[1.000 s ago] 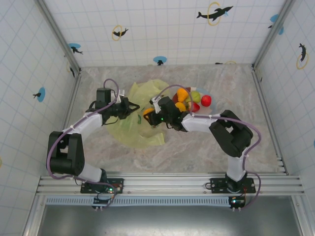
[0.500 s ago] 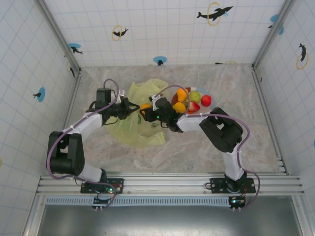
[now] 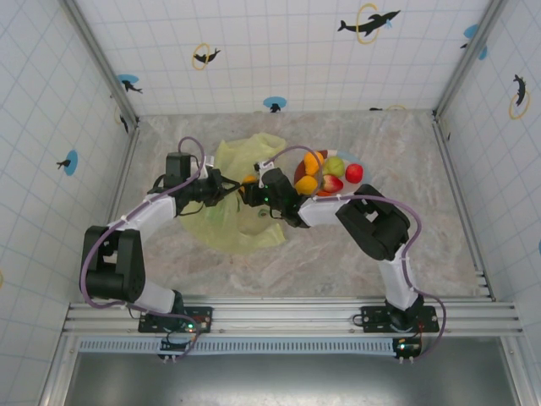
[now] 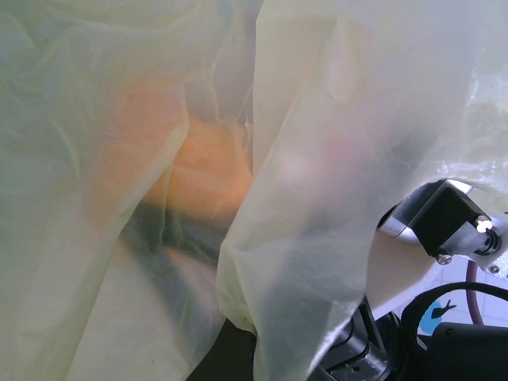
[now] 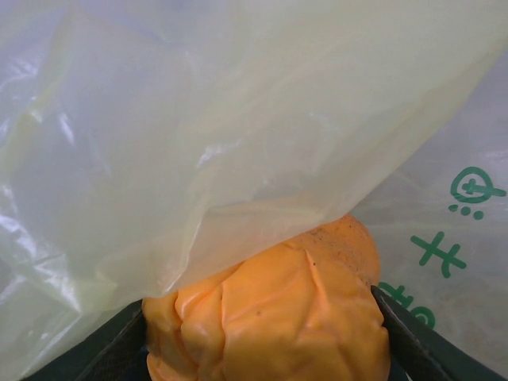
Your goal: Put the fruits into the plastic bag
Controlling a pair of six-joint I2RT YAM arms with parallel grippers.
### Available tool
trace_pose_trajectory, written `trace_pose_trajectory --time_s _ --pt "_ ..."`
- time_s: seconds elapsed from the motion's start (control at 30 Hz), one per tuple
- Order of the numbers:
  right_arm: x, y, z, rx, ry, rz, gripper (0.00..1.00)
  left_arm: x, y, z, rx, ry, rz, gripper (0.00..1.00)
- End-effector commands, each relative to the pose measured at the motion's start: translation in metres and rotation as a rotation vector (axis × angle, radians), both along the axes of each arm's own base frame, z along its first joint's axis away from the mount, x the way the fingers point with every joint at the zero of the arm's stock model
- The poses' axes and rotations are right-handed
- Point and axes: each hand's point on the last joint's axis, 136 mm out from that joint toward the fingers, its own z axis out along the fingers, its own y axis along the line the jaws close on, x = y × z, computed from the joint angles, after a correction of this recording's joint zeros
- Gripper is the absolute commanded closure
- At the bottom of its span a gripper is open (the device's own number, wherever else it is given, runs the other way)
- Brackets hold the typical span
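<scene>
Our right gripper (image 3: 251,189) squeezes a round orange fruit (image 5: 270,317) just inside the thin yellow-green plastic bag (image 3: 241,156) (our left gripper (image 3: 226,188) pinches it open), so next we should push deeper and let go.

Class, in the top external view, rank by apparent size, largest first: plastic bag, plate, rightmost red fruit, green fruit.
1. plastic bag
2. plate
3. rightmost red fruit and green fruit, too alike to rank.
</scene>
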Motion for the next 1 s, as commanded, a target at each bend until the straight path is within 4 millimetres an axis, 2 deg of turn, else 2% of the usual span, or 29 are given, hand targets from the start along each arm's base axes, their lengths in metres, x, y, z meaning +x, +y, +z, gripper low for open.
trace_pose_trajectory --time_s 0.0,0.2,0.4,0.53,0.73,0.83,0.97 --pt "0.006 0.001 0.021 0.055 -0.057 -0.042 0.40 -0.001 0.000 0.008 -0.029 -0.017 -0.006 1.00" --pt "0.006 0.005 0.016 0.043 -0.063 -0.025 0.40 -0.002 0.000 0.009 -0.034 -0.020 -0.010 1.00" --pt "0.023 -0.006 -0.010 -0.063 -0.029 -0.166 0.40 -0.002 -0.001 0.014 -0.041 -0.034 -0.016 1.00" --pt "0.026 0.005 -0.021 -0.053 0.001 -0.187 0.39 -0.002 -0.001 0.014 -0.041 -0.039 -0.014 1.00" --pt "0.028 0.032 -0.014 0.048 -0.010 -0.150 0.34 -0.002 -0.002 0.014 -0.046 -0.038 -0.018 1.00" --pt "0.026 0.046 -0.004 0.115 -0.027 -0.083 0.26 -0.001 -0.002 0.013 -0.044 -0.038 -0.018 1.00" --pt "0.023 0.043 0.003 0.144 -0.049 -0.041 0.15 -0.002 -0.002 0.009 -0.042 -0.020 -0.017 1.00"
